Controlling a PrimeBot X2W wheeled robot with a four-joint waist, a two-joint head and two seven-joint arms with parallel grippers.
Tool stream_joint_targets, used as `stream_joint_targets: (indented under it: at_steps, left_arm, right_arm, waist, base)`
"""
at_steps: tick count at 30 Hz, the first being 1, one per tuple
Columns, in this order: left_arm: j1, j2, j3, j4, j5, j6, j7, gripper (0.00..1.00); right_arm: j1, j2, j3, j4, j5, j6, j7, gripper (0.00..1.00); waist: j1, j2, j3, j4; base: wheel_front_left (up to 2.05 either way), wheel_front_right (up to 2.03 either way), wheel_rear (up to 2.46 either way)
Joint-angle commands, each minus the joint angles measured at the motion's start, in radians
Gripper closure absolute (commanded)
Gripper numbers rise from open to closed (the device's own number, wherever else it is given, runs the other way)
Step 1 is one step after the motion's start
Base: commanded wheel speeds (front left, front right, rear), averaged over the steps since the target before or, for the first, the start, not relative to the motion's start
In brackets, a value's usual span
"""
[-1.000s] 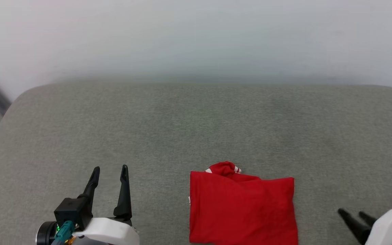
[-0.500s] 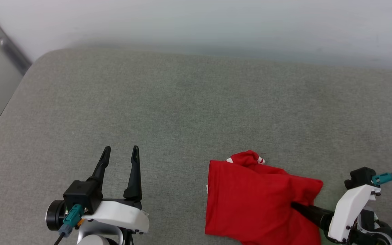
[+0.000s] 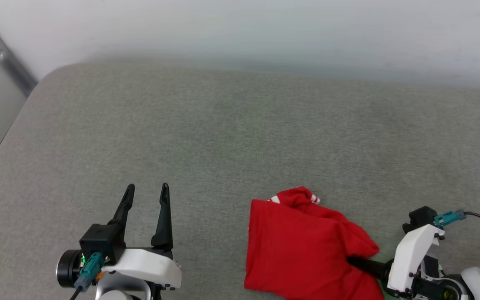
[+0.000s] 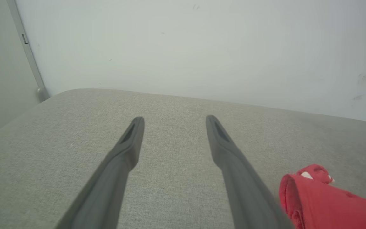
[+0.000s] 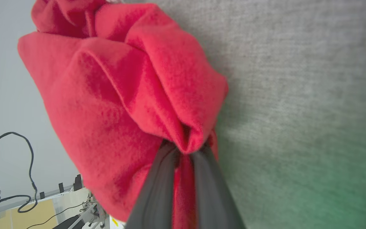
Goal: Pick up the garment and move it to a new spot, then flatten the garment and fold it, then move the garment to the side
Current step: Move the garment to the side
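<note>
On your left side, the left gripper (image 3: 148, 186) is hanging above the grey cushion (image 3: 240, 137), its jaws standing wide apart with nothing between them. Moving right, the shirt (image 3: 302, 246) is lying folded on the cushion near the front edge, right of centre, with its right side bunching upward. At your far right, the right gripper (image 3: 358, 263) is reaching in from the side, its jaws clamping tightly on that bunched red cloth.
</note>
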Motion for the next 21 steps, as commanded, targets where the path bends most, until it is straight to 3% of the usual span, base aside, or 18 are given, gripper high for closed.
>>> stream_joint_targets:
  at_steps: [1, 7, 12, 21]
  left_arm:
    - [0.012, 0.005, 0.001, 0.0, 0.001, -0.001, -0.004, 0.0]
    - [0.036, 0.014, 0.003, -0.016, -0.004, 0.001, -0.002, 0.0]
    - [0.035, 0.014, 0.001, -0.034, 0.0, 0.002, -0.001, 0.0]
    - [-0.065, 0.03, -0.025, -0.079, 0.046, -0.01, 0.035, 0.0]
  right_arm:
    - [-0.011, -0.004, 0.01, -0.009, 0.01, -0.001, -0.006, 1.0]
    - [-0.045, -0.043, 0.049, -0.051, -0.018, -0.001, -0.046, 1.0]
    - [-0.093, -0.091, 0.07, -0.027, -0.135, -0.001, -0.083, 1.0]
    - [-0.258, -0.097, 0.07, 0.085, -0.359, -0.001, -0.213, 1.0]
  waist:
    - [0.0, -0.0001, -0.029, -0.039]
    - [0.0, -0.0001, -0.067, -0.173]
    - [0.0, -0.0001, -0.062, -0.321]
    - [0.0, -0.0001, 0.082, -0.531]
  base:
    - [0.0, 0.0, 0.0]
    - [0.0, 0.0, 0.0]
    - [0.0, 0.0, 0.0]
    - [0.0, 0.0, 0.0]
